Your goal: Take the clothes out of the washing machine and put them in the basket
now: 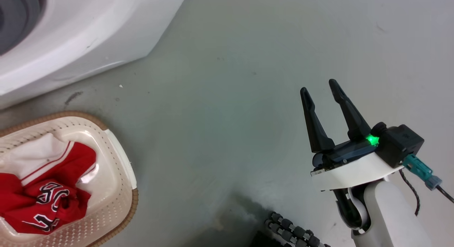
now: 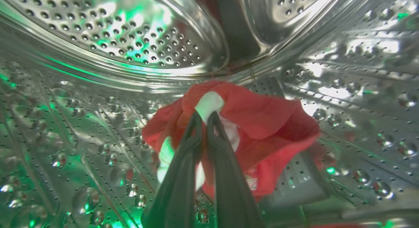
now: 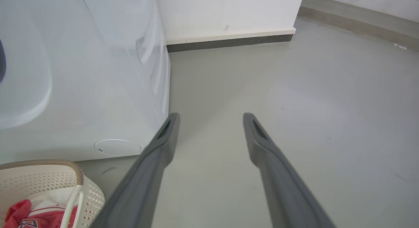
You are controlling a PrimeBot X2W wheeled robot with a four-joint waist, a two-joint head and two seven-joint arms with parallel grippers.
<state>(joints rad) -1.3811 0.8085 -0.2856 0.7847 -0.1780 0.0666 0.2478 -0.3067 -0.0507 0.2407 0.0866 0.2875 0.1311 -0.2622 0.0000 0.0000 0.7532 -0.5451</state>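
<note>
Inside the steel drum of the washing machine [image 2: 98,41], my left gripper [image 2: 205,118] is shut on a red garment [image 2: 262,123], pinching its white trim at the fingertips. The rest of that garment bunches around the closed fingers. The washing machine's white front [image 1: 81,38] fills the head view's top left. The cream basket [image 1: 117,190] sits at the lower left with red and white clothes [image 1: 46,197] lying in it. My right gripper [image 1: 323,90] hovers open over bare floor at the right, nothing between its fingers.
Grey floor [image 1: 230,98] spreads between the machine, the basket and my right arm. A white wall with a dark baseboard [image 3: 229,41] runs behind the machine. The basket's rim [image 3: 59,164] shows in the right wrist view's lower left corner.
</note>
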